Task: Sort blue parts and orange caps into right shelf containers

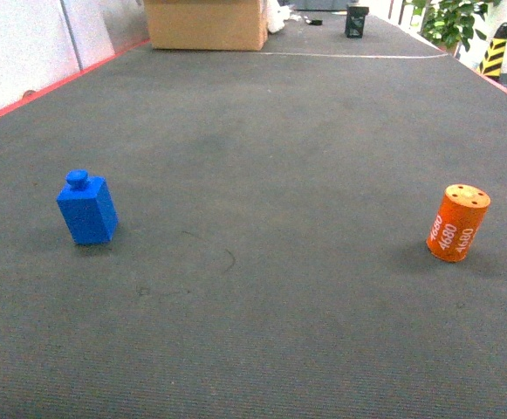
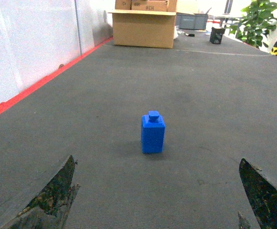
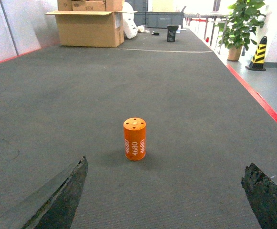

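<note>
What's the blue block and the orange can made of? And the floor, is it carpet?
The blue block looks like solid matte plastic: even colour, crisp edges, no shine. The orange can also looks like plastic, smooth with a slight sheen and white "4680" printed on its side, though painted metal can't be ruled out. The floor looks like dark grey short-pile carpet, with fine ribbed lines.

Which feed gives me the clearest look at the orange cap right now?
The right wrist view: the orange cap stands upright, centred ahead on the carpet. The head view shows it near the right edge, looking tilted. The left wrist view does not show it.
</note>
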You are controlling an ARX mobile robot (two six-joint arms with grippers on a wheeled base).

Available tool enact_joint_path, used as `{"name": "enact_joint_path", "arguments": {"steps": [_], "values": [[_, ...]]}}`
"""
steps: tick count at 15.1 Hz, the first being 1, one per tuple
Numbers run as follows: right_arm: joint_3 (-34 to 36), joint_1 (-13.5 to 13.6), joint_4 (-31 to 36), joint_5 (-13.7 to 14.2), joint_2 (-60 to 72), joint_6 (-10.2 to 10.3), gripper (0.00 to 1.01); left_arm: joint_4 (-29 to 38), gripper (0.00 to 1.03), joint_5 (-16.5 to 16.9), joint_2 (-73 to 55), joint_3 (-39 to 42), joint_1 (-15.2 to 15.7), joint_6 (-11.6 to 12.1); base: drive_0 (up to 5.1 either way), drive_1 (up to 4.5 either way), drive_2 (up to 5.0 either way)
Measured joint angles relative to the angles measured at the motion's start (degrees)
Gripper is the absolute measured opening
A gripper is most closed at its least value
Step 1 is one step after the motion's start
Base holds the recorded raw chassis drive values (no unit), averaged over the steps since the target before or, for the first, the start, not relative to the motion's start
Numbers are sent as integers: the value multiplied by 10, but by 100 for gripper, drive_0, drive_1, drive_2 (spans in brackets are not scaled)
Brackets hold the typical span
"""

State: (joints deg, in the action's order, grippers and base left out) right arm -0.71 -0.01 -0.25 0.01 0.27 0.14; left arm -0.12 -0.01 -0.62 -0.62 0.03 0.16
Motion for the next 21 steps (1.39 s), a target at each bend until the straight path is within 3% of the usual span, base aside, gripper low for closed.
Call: {"name": "enact_joint_path", "arguments": {"steps": [18, 19, 20, 21], "values": [[0, 0, 0, 0, 0, 0, 98, -1, 98, 0, 0, 0, 0, 0, 0, 0, 0], [0, 0, 0, 0, 0, 0, 98, -30, 98, -74, -11, -7, -26, 9, 0, 0, 0], [0, 0, 0, 1, 0, 0, 98, -43, 98, -196, -55, -17, -88, 18, 0, 0, 0], [0, 0, 0, 0, 0, 0, 98, -43, 98, -284, -68, -19, -111, 29, 0, 0, 0]]}}
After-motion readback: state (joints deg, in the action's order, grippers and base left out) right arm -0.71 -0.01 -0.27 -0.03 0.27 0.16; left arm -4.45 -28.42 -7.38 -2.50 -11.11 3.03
